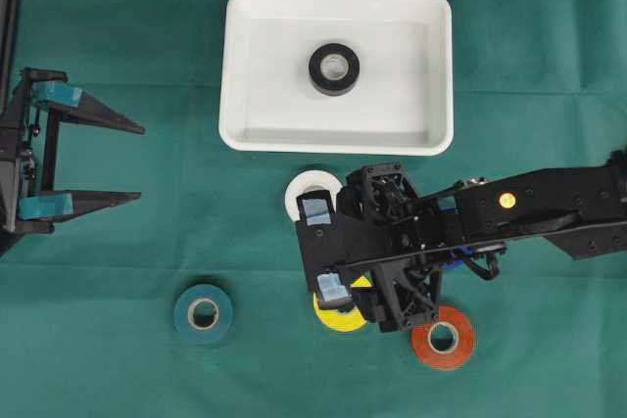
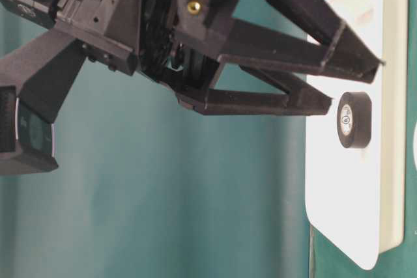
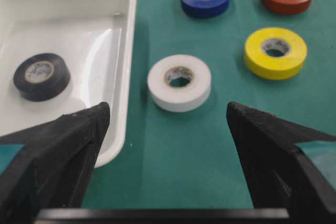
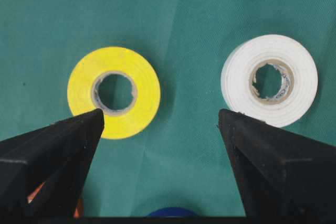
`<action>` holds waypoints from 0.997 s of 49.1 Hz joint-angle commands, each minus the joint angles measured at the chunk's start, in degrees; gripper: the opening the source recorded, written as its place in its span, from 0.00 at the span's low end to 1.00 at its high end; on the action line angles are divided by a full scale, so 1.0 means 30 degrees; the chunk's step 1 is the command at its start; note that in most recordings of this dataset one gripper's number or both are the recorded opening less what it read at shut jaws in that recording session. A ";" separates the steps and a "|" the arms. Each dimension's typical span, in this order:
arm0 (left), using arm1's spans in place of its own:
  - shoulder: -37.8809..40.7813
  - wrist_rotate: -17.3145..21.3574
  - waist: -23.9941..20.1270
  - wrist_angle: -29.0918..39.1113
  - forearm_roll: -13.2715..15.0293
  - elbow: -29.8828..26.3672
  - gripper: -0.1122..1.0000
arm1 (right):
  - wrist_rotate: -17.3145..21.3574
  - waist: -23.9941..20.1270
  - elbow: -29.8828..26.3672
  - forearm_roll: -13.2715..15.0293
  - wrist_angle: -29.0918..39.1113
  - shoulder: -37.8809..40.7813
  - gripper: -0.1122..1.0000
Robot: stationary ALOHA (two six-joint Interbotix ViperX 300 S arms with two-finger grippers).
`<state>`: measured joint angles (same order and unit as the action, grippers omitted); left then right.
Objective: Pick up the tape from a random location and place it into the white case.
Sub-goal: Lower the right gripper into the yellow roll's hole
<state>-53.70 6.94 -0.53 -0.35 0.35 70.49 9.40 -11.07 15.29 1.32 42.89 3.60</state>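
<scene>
Right tool (image 4: 160,116): jaws spread wide, empty, hovering between the yellow roll of tape (image 4: 114,92) and the white roll of tape (image 4: 270,80) on the green worktop (image 1: 118,359).
Left tool (image 1: 93,162): jaws apart, empty, well away.
Shallow white rectangular plastic case (image 1: 245,129): held one black roll of tape (image 1: 334,69).
Advice: centre over one roll before descending; straddling the gap would catch neither.

Black tape (image 1: 334,69) flat in white case (image 1: 245,66), centre
</scene>
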 commanded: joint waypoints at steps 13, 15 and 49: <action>0.0117 -0.0029 0.0029 -0.0059 0.0059 -0.0234 0.97 | 0.0059 0.0000 -0.0352 0.0029 -0.0322 -0.0088 0.93; 0.0117 -0.0029 0.0029 -0.0059 0.0059 -0.0205 0.97 | 0.0059 0.0000 -0.0352 0.0029 -0.0410 0.0059 0.93; 0.0176 -0.0029 0.0029 -0.0029 0.0059 -0.0205 0.97 | 0.0234 0.0000 0.0117 -0.0029 -0.2637 0.3604 0.93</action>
<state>-53.61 6.94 -0.53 -0.26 0.44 70.58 9.84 -10.99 16.17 1.32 35.86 14.59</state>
